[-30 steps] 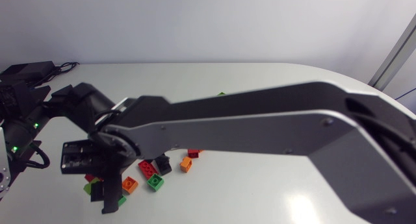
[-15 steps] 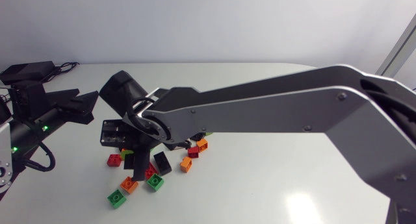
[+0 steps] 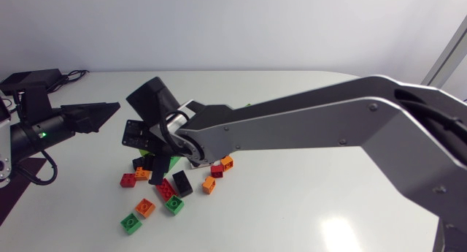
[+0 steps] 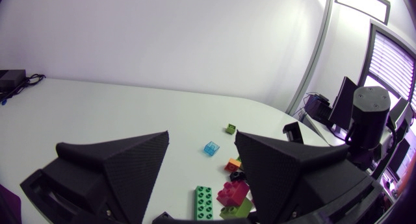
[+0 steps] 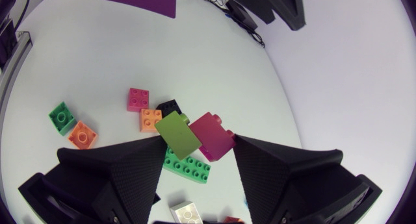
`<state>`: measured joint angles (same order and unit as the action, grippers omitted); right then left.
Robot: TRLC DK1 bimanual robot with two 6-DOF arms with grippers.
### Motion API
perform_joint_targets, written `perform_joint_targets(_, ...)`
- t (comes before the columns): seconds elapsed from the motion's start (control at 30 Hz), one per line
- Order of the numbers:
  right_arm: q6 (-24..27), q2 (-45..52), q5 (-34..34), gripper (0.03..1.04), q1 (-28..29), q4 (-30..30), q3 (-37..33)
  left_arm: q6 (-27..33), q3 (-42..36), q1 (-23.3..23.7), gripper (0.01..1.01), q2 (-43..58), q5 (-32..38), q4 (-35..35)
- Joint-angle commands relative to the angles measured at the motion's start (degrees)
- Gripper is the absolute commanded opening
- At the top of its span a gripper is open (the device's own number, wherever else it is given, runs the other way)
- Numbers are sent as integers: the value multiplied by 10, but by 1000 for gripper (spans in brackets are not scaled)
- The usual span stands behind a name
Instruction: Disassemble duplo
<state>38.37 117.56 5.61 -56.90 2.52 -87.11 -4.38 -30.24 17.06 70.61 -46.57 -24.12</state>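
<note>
Duplo pile [image 3: 165, 190] partly hidden under right arm [image 3: 292, 135] (green brick [image 3: 131, 222] apart).

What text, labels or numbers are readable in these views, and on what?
None readable in any view.
Lime-green and magenta plastic brick stack in the right gripper: stud tops too small to show lettering.
Loose plastic bricks on the white table: no print visible.
Black wedge-fingered left gripper: no markings visible.
</note>
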Motion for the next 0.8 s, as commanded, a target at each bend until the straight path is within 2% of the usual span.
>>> perform_joint_targets(0.0, -20, -15, 5, 536, 11, -19, 21, -16, -10, 9, 725, -6, -9, 1)
perform_joint_targets(0.2, -42, -34, -12, 536, 20, -89, 55, -11, 10, -7, 725, -37, -13, -5)
perform_joint_targets(0.4, -76, -38, -16, 536, 29, -124, 65, -13, 2, -19, 725, -21, -40, 4)
perform_joint_targets(0.63, -82, -54, 34, 543, 33, -214, 100, -9, -12, -42, 725, 5, -41, 35)
perform_joint_targets(0.77, -90, -72, 34, 549, 34, -231, 113, -8, -27, -45, 725, 30, -67, 51)
